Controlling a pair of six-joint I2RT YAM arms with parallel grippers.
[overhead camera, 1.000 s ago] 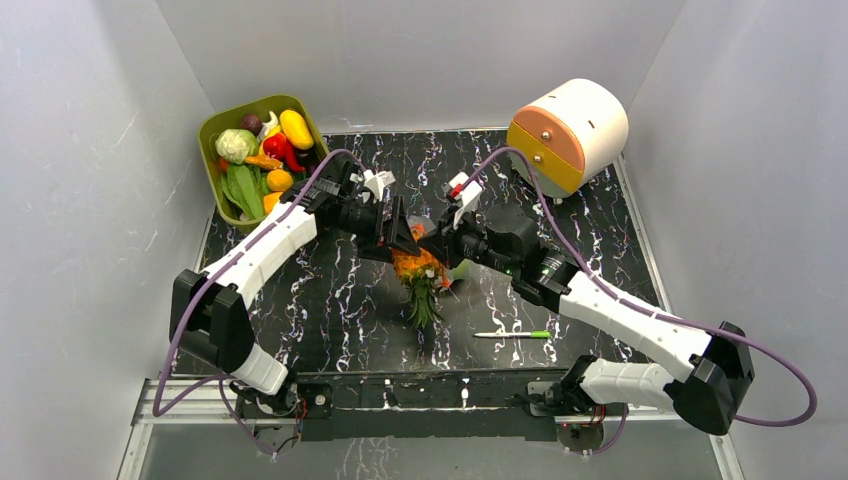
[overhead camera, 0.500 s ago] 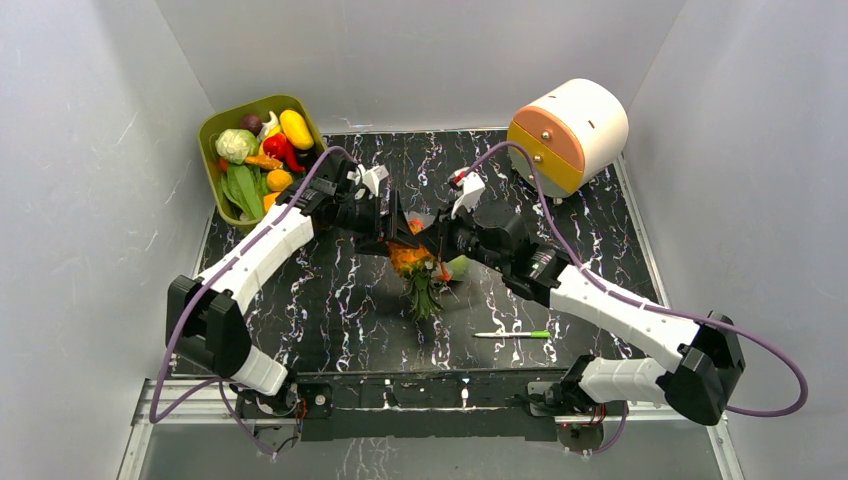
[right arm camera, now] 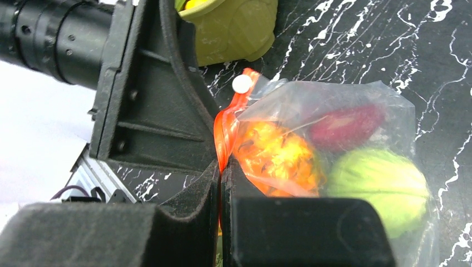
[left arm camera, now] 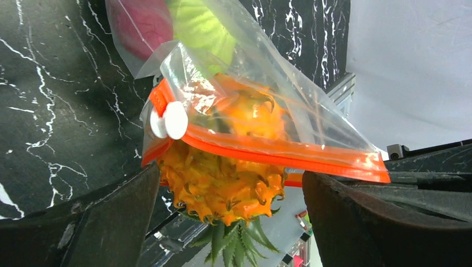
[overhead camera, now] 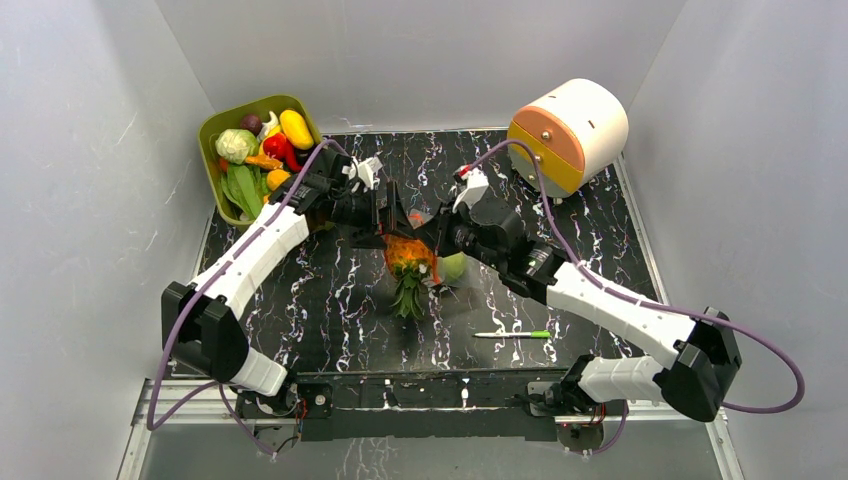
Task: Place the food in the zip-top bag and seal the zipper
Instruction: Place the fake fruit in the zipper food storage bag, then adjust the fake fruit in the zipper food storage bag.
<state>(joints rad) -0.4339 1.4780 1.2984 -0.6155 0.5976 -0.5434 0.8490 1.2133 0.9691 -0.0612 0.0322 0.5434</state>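
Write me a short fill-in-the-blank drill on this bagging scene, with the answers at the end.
1. The right gripper is ____ on the orange-red zipper strip of the clear plastic zip-top bag.
2. The left gripper is ____, with one finger on either side of the bag.
3. The orange toy pineapple pokes out of the bag's mouth; inside sit a red piece and a ____ one.
Missing words: shut; open; green.

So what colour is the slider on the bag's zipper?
White slider on an orange-red zipper, clearest in the left wrist view.
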